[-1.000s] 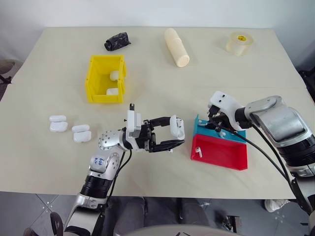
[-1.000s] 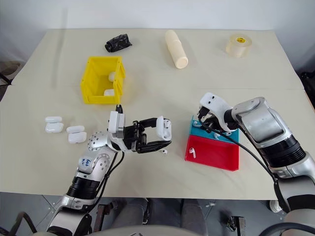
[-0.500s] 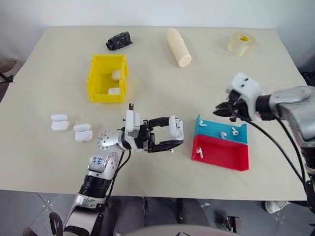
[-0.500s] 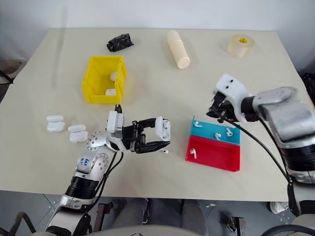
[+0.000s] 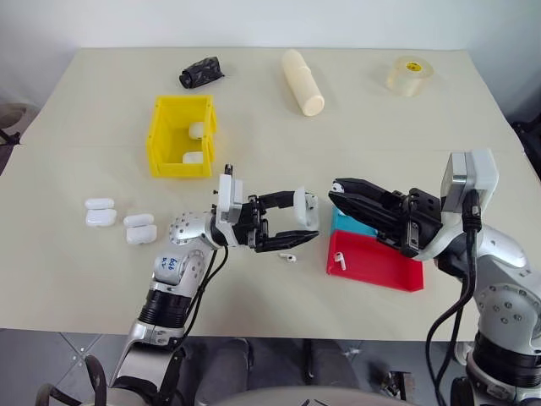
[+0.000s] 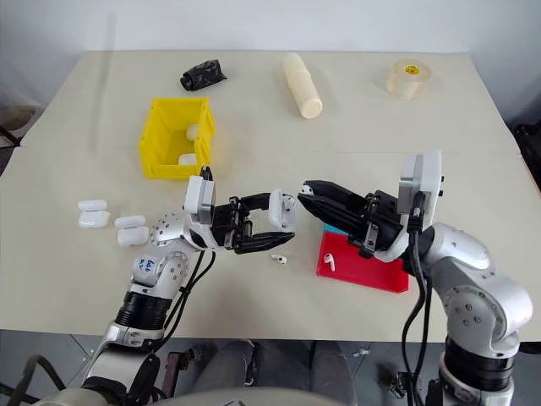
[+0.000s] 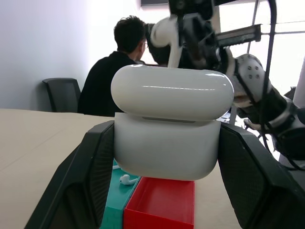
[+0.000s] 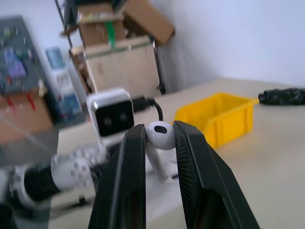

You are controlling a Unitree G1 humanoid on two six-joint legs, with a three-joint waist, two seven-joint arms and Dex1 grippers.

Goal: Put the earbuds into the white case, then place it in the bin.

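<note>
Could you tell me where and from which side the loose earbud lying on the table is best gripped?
The loose earbud lies flat on the table, just below the left hand. Probably best to come straight down and pinch its rounded head from both sides, since the thin stem offers little to hold.

left end effector [image 7: 167, 157] clamps white case [image 7: 167, 124] | lid ajar | red tray [image 7: 162, 202] to the right

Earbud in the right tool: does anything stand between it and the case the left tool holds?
Nothing visible does. The earbud, pinched in the right tool, faces the open case in the left tool across bare air.
</note>
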